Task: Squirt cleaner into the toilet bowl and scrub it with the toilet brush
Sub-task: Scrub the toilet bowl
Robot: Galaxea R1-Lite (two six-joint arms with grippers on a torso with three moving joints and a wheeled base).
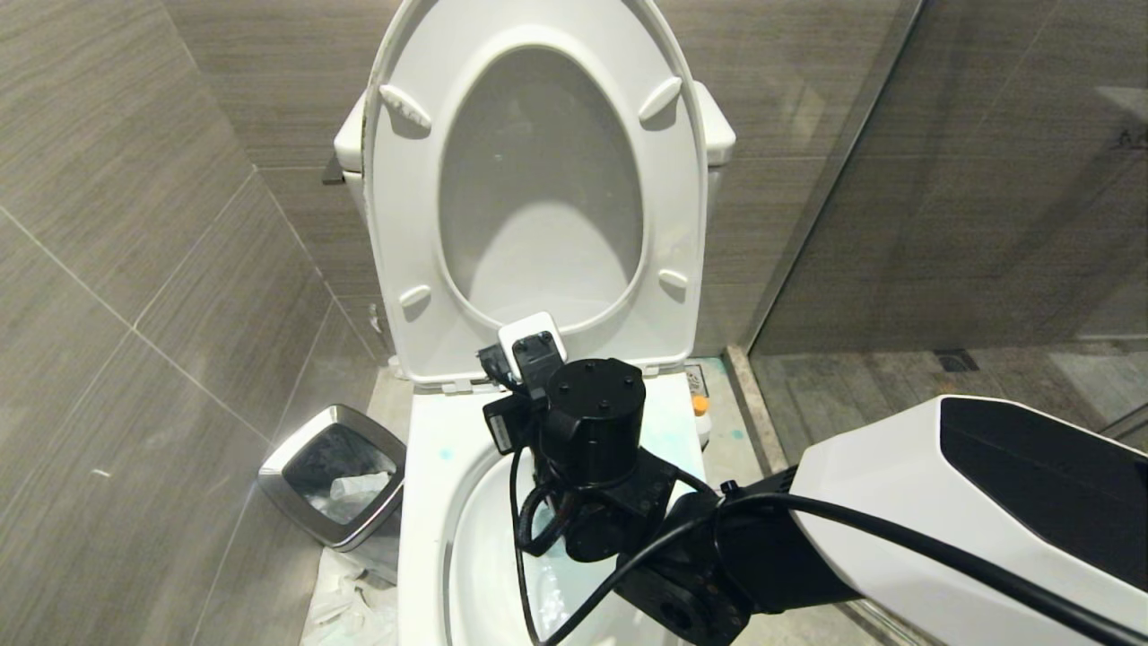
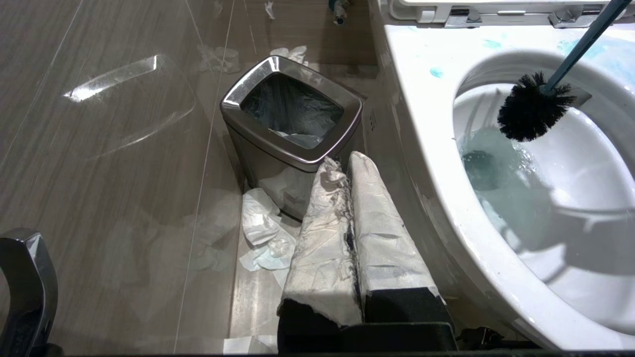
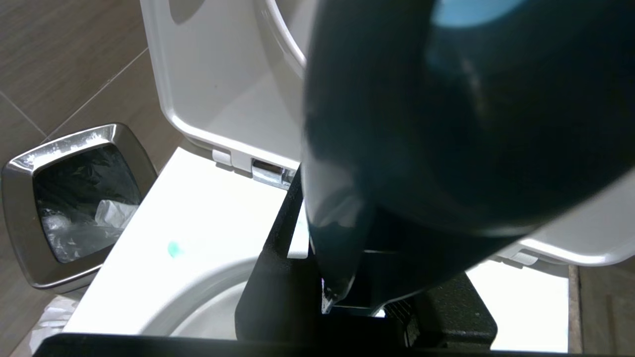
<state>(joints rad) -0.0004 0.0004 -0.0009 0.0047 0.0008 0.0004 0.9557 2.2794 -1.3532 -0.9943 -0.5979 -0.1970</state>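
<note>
Right gripper (image 3: 342, 277) clamped on toilet brush (image 2: 533, 111), head inside toilet bowl (image 2: 426, 148) near back rim; left gripper (image 2: 347, 168) closed, empty.

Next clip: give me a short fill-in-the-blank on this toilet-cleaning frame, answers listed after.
1. The toilet brush has a head whose bristles are ____ in colour.
2. The toilet bowl's seat and lid are ____.
3. The steel waste bin stands on the robot's ____ side of the toilet.
4. The left gripper, beside the bowl and holding nothing, has its fingers ____.

Missing words: black; raised; left; shut
</note>
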